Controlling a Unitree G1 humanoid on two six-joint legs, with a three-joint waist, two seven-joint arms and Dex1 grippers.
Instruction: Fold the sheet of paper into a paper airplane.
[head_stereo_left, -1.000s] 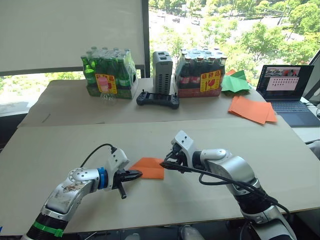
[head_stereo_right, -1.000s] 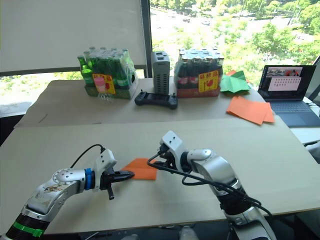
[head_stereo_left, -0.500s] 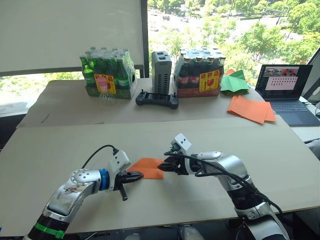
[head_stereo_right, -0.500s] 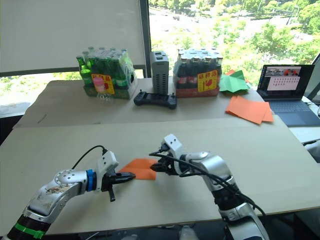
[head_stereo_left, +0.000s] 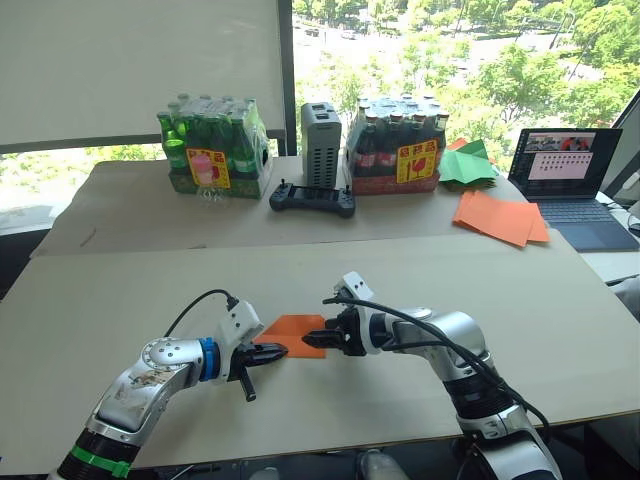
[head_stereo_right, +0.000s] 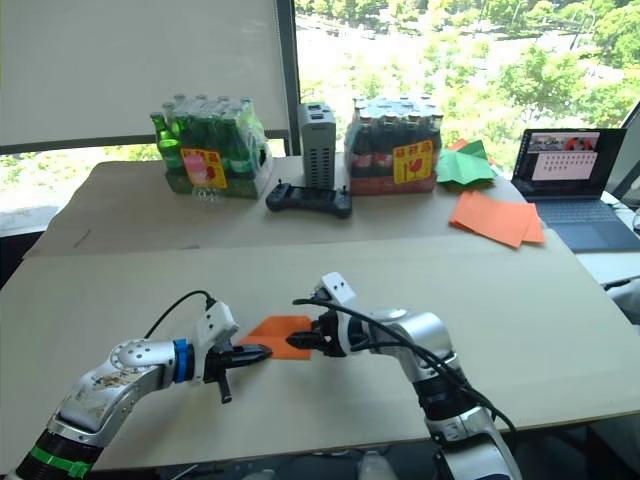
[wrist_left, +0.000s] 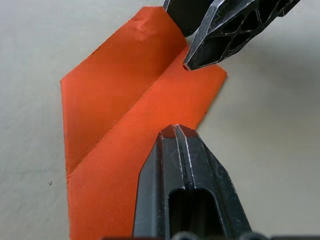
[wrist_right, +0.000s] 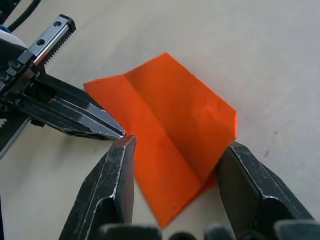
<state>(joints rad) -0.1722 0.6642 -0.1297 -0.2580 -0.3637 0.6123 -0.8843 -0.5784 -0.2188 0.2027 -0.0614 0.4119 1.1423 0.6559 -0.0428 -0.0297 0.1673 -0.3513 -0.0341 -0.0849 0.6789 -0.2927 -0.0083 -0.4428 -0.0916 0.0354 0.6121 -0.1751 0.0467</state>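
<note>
The sheet of paper (head_stereo_left: 290, 331) lies on the near table, folded into a bright-orange layered shape with one flap raised along a crease (wrist_left: 120, 110). My left gripper (head_stereo_left: 276, 351) is shut, its joined tips (wrist_left: 176, 131) resting on the paper's near left edge. From the right, my right gripper (head_stereo_left: 314, 340) is open at the paper's other end. One of its fingers (wrist_right: 116, 172) is close to the left gripper's tip (wrist_right: 107, 127). The other finger (wrist_right: 245, 180) is at the paper's far corner, so the folded end (wrist_right: 172, 125) sits between the jaws.
At the back stand a green bottle pack (head_stereo_left: 213, 145), a grey box (head_stereo_left: 320, 130), a dark bottle pack (head_stereo_left: 400, 150) and a black controller (head_stereo_left: 312, 198). Back right are a pile of flat orange sheets (head_stereo_left: 503, 217), green paper (head_stereo_left: 470, 165) and an open laptop (head_stereo_left: 570, 175).
My right gripper has dropped and slid left, from above the paper's right edge down to table level, its open fingers now around the paper's end. The left gripper has stayed put.
</note>
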